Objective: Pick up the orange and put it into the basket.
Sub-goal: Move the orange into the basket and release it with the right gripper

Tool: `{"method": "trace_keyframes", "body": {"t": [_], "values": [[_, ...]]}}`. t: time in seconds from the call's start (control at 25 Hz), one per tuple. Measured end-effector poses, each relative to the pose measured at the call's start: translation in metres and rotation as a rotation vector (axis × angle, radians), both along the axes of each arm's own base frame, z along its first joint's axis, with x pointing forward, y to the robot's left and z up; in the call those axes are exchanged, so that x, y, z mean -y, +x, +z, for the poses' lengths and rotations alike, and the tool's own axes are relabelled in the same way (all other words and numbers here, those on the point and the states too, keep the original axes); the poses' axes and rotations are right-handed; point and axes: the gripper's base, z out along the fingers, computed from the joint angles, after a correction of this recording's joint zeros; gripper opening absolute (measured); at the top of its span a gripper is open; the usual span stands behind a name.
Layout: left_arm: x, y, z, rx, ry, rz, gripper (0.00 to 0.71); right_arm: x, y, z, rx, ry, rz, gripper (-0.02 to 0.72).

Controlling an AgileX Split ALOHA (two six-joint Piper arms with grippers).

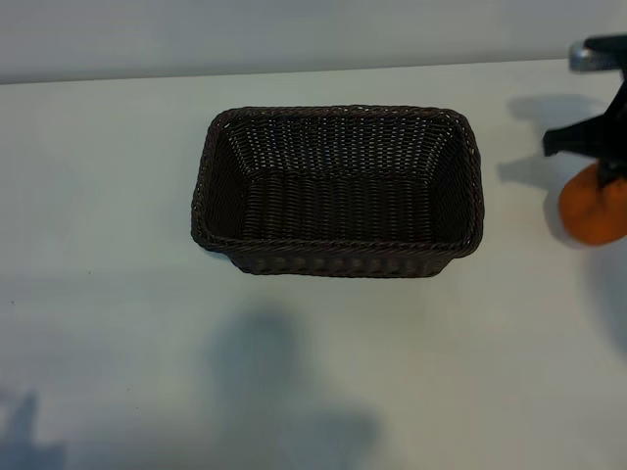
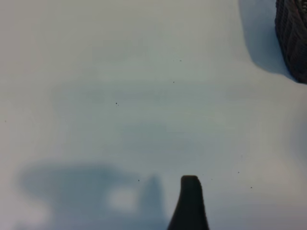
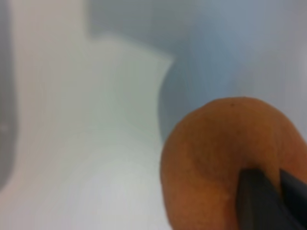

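Note:
The orange (image 1: 592, 210) is at the far right edge of the white table, well right of the basket (image 1: 201, 211), a dark-brown woven rectangle with nothing inside it. My right gripper (image 1: 611, 174) has hold of the top of the orange. In the right wrist view the orange (image 3: 211, 163) fills the near corner and both dark fingertips press into its skin. The left arm hangs over bare table left of the basket, and one dark finger (image 2: 190, 203) shows, with nothing near it.
The white table (image 1: 108, 323) stretches bare in front and to the left of the basket. A corner of the basket (image 2: 293, 38) shows in the left wrist view. Arm shadows lie along the table's front edge.

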Motion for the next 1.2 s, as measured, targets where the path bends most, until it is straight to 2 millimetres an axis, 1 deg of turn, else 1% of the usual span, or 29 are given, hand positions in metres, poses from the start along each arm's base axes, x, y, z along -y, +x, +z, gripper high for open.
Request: {"method": "trace_keyframes", "body": {"t": [0.08, 0.16, 0.28, 0.36, 0.44, 0.6, 0.76, 0.96, 1.04, 1.2], "values": [[0.0, 0.0, 0.0, 0.0, 0.002, -0.001, 0.592, 0.0, -0.007, 0.021, 0.05, -0.002, 0.0, 0.044], [0.0, 0.0, 0.0, 0.0, 0.002, -0.001, 0.592, 0.0, -0.015, 0.037, 0.08, -0.004, 0.005, 0.044], [0.0, 0.0, 0.0, 0.0, 0.002, -0.001, 0.592, -0.001, -0.024, 0.054, 0.113, -0.007, 0.014, 0.044], [0.0, 0.0, 0.0, 0.0, 0.003, -0.002, 0.592, -0.001, -0.027, 0.06, 0.13, -0.008, 0.017, 0.044], [0.0, 0.0, 0.0, 0.0, 0.003, -0.002, 0.592, -0.001, -0.028, 0.062, 0.128, -0.008, 0.025, 0.044], [0.0, 0.0, 0.0, 0.0, 0.003, -0.002, 0.592, -0.006, -0.027, 0.07, 0.123, 0.028, 0.054, 0.044], [0.0, 0.0, 0.0, 0.0, 0.003, -0.002, 0.592, -0.022, -0.021, 0.09, 0.174, 0.039, 0.105, 0.044], [0.0, 0.0, 0.0, 0.0, 0.003, -0.002, 0.592, -0.052, -0.017, 0.108, 0.194, 0.056, 0.19, 0.044], [0.0, 0.0, 0.0, 0.0, 0.003, -0.002, 0.592, -0.063, -0.013, 0.111, 0.185, 0.059, 0.222, 0.044], [0.0, 0.0, 0.0, 0.0, 0.003, -0.002, 0.592, -0.09, -0.004, 0.109, 0.145, 0.077, 0.281, 0.044]]}}
